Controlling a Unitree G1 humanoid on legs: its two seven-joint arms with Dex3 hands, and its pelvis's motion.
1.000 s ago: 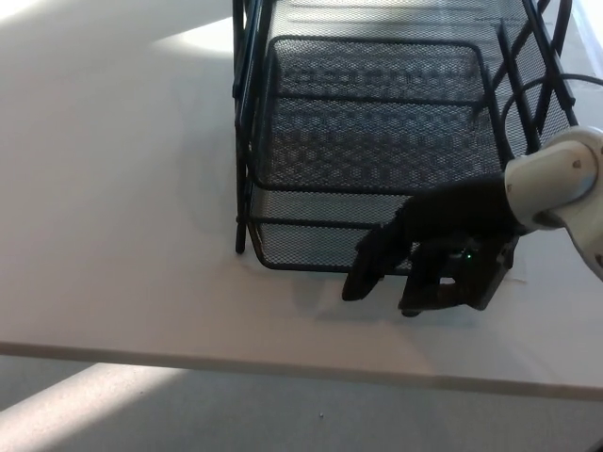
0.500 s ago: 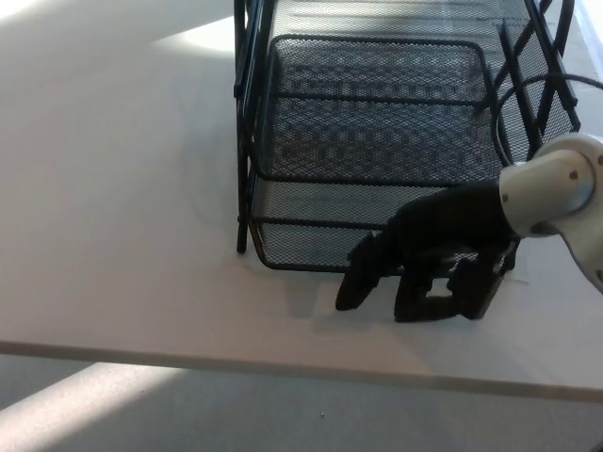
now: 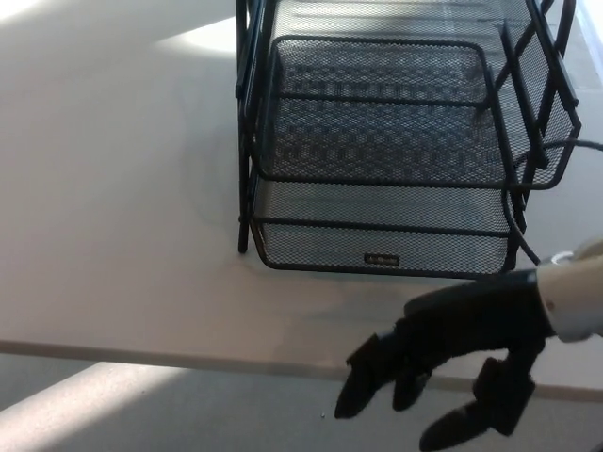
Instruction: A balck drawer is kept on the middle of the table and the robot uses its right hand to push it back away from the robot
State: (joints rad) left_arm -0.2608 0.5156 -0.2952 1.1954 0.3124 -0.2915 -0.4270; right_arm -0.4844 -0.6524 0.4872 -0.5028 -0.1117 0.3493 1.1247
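Head view: right hand [image 3: 452,363] hung clear of the black drawer [image 3: 384,247], fingers spread, holding nothing; push looked finished, drawer resting on the table [image 3: 122,235].

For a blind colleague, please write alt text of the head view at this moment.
A black wire-mesh drawer rack stands on a white table, its lowest tray facing the camera. The robot's black right hand, fingers apart and holding nothing, hovers near the table's front edge, clear of the rack. The left hand is not visible.
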